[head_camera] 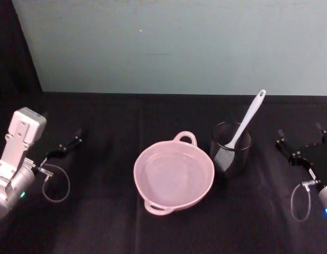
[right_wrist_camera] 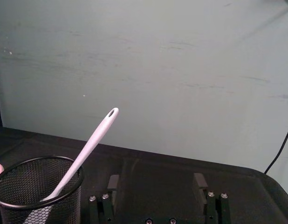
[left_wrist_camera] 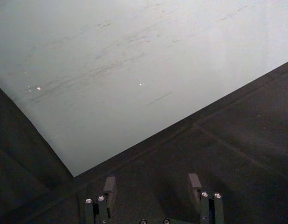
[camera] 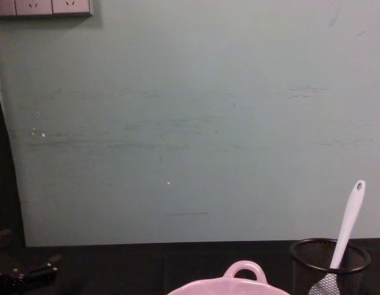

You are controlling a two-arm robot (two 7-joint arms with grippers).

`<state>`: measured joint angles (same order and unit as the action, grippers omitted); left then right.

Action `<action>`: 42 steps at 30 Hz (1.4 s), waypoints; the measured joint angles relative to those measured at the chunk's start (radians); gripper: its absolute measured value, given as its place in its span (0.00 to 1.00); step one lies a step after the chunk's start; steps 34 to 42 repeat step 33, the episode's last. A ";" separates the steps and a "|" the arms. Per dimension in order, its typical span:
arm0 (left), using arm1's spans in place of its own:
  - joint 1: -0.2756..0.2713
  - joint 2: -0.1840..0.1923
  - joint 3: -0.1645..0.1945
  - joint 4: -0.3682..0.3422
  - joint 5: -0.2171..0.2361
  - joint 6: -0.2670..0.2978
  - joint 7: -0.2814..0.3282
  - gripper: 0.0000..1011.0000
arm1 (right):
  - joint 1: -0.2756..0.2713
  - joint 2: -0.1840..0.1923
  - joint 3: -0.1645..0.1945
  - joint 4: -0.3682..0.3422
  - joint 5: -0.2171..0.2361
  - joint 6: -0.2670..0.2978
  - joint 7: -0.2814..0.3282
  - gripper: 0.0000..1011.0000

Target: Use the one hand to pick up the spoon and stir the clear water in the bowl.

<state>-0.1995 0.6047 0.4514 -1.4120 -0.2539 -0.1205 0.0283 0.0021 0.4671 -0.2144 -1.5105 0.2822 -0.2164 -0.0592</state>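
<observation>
1. The spoon stands head-down in a black wire-mesh cup, its long white handle leaning up and away toward the wall, the oval hole at the tip well above the cup's rim. Nothing has hold of it.
2. From the right wrist view the same spoon slants out of the mesh cup, its flat head dimly visible through the mesh at the bottom.
3. Just beside the cup, on the robot's left of it, sits the pink bowl on the black table, clear water inside, one loop handle pointing toward the wall and another toward the robot.
4. From the chest view, only the bowl's far rim and arched handle peek up, with the spoon in the cup off to the right.
5. The right gripper rests out at the table's right edge, well apart from the cup; its fingers stand wide apart with nothing between them.
6. The left gripper sits parked at the far left of the table, fingers likewise spread and empty, facing the pale green wall.
</observation>
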 joint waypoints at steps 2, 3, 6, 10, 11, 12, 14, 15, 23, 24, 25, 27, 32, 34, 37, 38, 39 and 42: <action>0.000 0.000 0.000 0.000 0.000 0.000 0.000 0.99 | 0.000 0.000 0.000 -0.001 0.000 0.001 0.000 0.99; 0.000 0.000 0.000 0.000 0.000 0.000 0.000 0.99 | 0.000 0.000 0.000 -0.001 0.000 0.001 -0.001 0.99; 0.000 0.000 0.000 0.000 0.000 0.000 0.000 0.99 | 0.000 0.001 -0.001 -0.002 0.000 0.002 -0.001 0.99; 0.000 0.000 0.000 0.000 0.000 0.000 0.000 0.99 | -0.001 0.001 -0.001 -0.003 -0.001 0.003 -0.002 0.99; 0.000 0.000 0.000 0.000 0.000 0.000 0.000 0.99 | -0.001 0.001 -0.001 -0.003 -0.001 0.003 -0.002 0.99; 0.000 0.000 0.000 0.000 0.000 0.000 0.000 0.99 | -0.001 0.001 -0.001 -0.003 -0.001 0.003 -0.002 0.99; 0.000 0.000 0.000 0.000 0.000 0.000 0.000 0.99 | -0.001 0.001 -0.001 -0.003 -0.001 0.003 -0.003 0.99; 0.000 0.000 0.000 0.000 0.000 0.000 0.000 0.99 | -0.001 0.001 -0.001 -0.003 -0.001 0.003 -0.003 0.99; 0.000 0.000 0.000 0.000 0.000 0.000 0.000 0.99 | -0.001 0.002 -0.001 -0.004 -0.001 0.004 -0.004 0.99; 0.000 0.000 0.000 0.000 0.000 0.000 0.000 0.99 | -0.001 0.002 -0.001 -0.004 -0.001 0.004 -0.004 0.99; 0.000 0.000 0.000 0.000 0.000 0.000 0.000 0.99 | -0.001 0.002 -0.001 -0.004 -0.001 0.004 -0.004 0.99; 0.000 0.000 0.000 0.000 0.000 0.000 0.000 0.99 | -0.001 0.002 -0.001 -0.004 -0.001 0.005 -0.004 0.99; 0.000 0.000 0.000 0.000 0.000 0.000 0.000 0.99 | -0.001 0.002 -0.001 -0.004 -0.001 0.005 -0.004 0.99; 0.000 0.000 0.000 0.000 0.000 0.000 0.000 0.99 | -0.001 0.002 -0.001 -0.004 -0.001 0.005 -0.004 0.99; 0.000 0.000 0.000 0.000 0.000 0.000 0.000 0.99 | -0.001 0.002 -0.001 -0.004 -0.001 0.005 -0.004 0.99; 0.000 0.000 0.000 0.000 0.000 0.000 0.000 0.99 | -0.001 0.002 -0.001 -0.004 -0.001 0.005 -0.004 0.99; 0.000 0.000 0.000 0.000 0.000 0.000 0.000 0.99 | -0.001 0.002 -0.001 -0.004 -0.001 0.005 -0.004 0.99; 0.000 0.000 0.000 0.000 0.000 0.000 0.000 0.99 | -0.001 0.002 -0.001 -0.004 -0.001 0.005 -0.004 0.99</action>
